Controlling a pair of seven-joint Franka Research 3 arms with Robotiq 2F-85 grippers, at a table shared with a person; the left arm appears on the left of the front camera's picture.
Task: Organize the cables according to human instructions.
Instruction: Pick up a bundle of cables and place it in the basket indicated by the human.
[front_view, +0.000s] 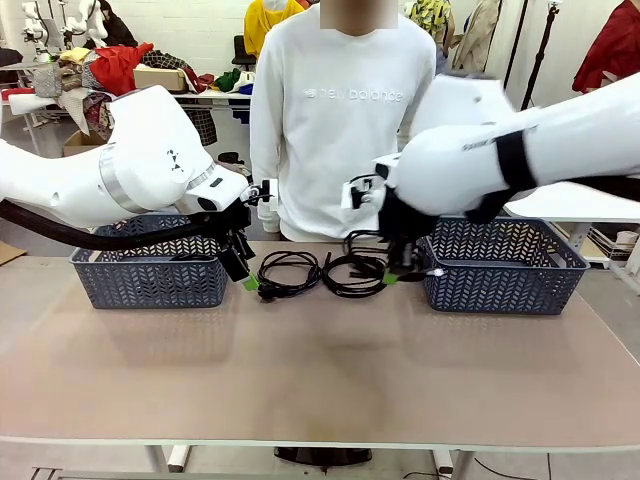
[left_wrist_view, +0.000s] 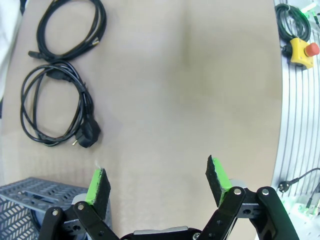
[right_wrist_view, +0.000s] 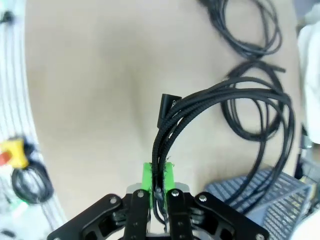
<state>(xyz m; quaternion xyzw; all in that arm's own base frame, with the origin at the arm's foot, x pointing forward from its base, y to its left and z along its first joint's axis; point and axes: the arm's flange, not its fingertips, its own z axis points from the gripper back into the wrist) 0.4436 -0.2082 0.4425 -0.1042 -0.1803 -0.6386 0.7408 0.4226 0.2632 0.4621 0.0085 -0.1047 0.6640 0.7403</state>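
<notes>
R: right gripper (right_wrist_view: 158, 172) fingers clamped on thin black braided cable coil (right_wrist_view: 200, 100), loop's long axis running out ahead of the pads, beside blue-grey lattice basket (front_view: 505, 285) | L: left gripper (left_wrist_view: 157, 175) fingers apart above tan table (front_view: 320, 390) | two black cable coils (left_wrist_view: 86, 136) flat mid-table

four cables (front_view: 286, 273): two by the table's (front_view: 320, 380) far edge, one held in the right gripper (right_wrist_view: 158, 175), one in the left basket. two baskets (front_view: 150, 282). one person (front_view: 340, 130). two grippers, counting the left gripper (left_wrist_view: 156, 171).

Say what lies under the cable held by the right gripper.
Under the held cable: the bare table and a second coiled cable lying on it. The held loops cover part of that coil.
</notes>
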